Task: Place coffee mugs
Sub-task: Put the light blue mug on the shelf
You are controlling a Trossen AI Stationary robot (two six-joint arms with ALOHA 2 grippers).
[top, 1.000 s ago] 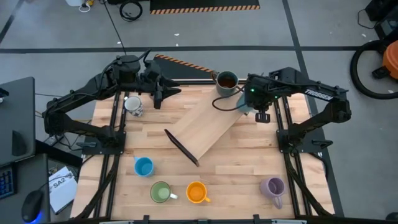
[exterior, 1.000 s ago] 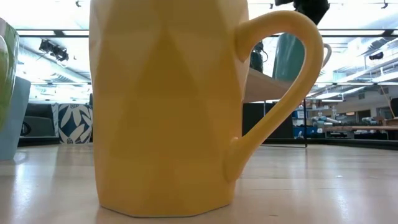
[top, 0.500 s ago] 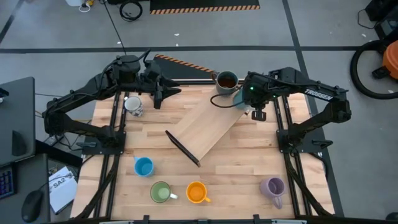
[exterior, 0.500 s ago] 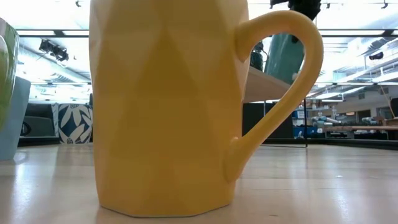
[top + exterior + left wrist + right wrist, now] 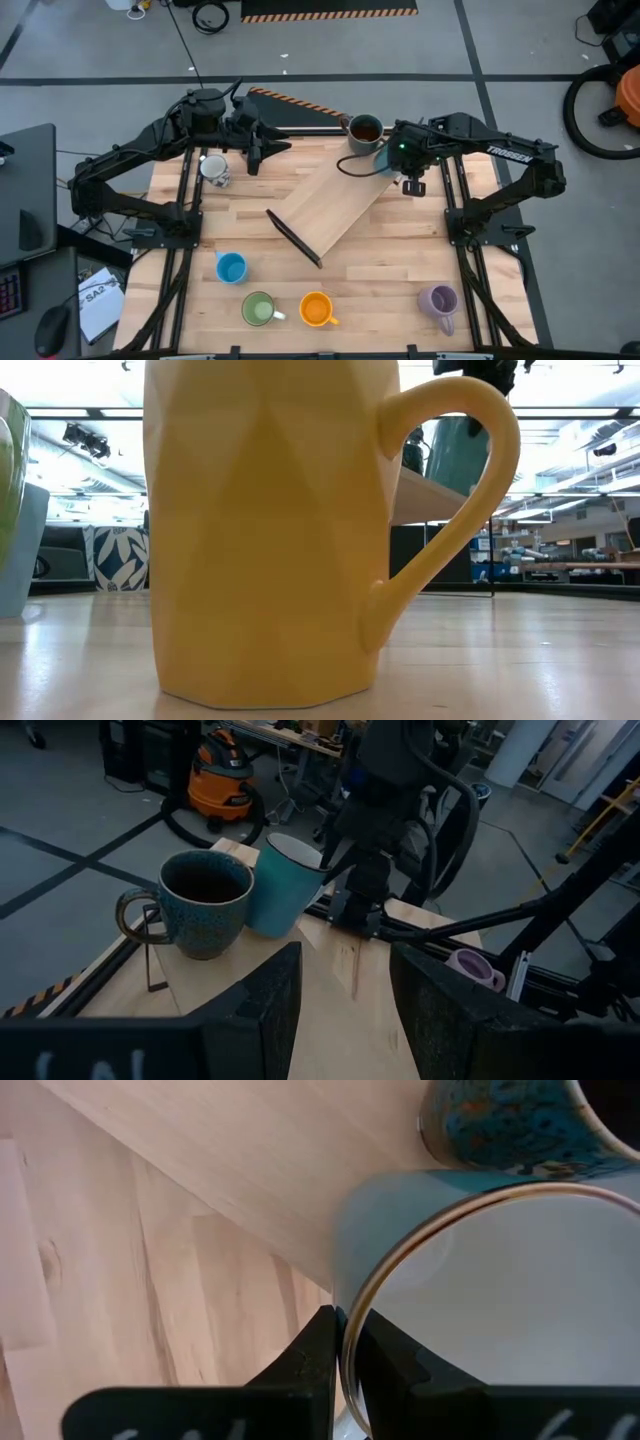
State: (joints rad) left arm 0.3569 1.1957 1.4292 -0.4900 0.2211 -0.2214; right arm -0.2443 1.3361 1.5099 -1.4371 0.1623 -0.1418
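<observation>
My right gripper (image 5: 392, 165) is shut on a teal mug with a white inside (image 5: 283, 885). The mug is at the far right end of a raised wooden board (image 5: 330, 205), right beside a dark speckled mug (image 5: 363, 132) that stands on its base there. In the low view the teal mug (image 5: 455, 452) shows through the orange mug's handle. My left gripper (image 5: 345, 1010) is open at the far left, level, pointing at both mugs and apart from them. My right gripper pinches the teal mug's rim (image 5: 348, 1305), one finger inside the mug and one outside. The fingers come steeply from above. The mug hangs tilted, its mouth leaning away from the dark mug. Its lower edge (image 5: 268, 928) is down at the board; whether it rests there I cannot tell.
A white patterned mug (image 5: 214, 170) stands under the left arm. Along the near edge stand a blue (image 5: 231, 267), a green (image 5: 259, 308), an orange (image 5: 316, 308) and a lilac mug (image 5: 438, 300). The orange mug (image 5: 260, 530) fills the low view.
My right gripper has edged toward the dark mug with the teal mug, staying shut on its rim. The teal mug now sits a little closer to the dark mug and lower at the board.
</observation>
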